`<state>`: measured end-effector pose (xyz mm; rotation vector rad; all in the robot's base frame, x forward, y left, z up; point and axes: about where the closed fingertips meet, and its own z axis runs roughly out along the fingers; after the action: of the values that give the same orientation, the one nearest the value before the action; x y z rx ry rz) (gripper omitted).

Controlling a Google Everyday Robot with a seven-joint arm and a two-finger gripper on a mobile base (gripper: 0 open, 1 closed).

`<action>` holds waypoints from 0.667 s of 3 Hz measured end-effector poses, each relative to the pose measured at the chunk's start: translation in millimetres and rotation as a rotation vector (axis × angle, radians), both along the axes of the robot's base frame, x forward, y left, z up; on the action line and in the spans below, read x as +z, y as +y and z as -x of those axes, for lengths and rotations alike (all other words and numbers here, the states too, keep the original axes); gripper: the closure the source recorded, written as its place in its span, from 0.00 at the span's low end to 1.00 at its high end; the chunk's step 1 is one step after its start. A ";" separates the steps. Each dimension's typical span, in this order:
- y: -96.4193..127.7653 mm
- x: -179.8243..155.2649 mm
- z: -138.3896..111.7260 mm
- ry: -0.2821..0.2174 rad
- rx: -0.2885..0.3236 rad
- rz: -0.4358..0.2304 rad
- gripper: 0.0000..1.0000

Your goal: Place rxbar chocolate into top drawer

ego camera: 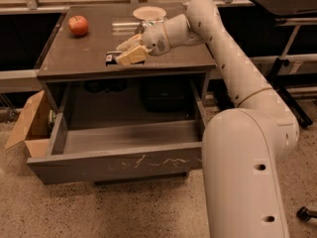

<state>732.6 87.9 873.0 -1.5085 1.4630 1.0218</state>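
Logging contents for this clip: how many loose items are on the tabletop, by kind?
apple: 1
white dish: 1
silver cylinder: 1
Total: 3

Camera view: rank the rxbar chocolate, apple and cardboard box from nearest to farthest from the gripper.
1. rxbar chocolate: at the gripper, near the table front edge.
2. apple: back left of the table.
3. cardboard box: on the floor, left of the top drawer.
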 end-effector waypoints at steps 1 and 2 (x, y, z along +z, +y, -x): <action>5.5 -4.2 9.6 -0.001 0.024 0.013 1.00; 2.5 5.5 24.8 -0.053 0.032 0.016 1.00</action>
<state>707.8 90.4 878.5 -1.5633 1.4181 0.9836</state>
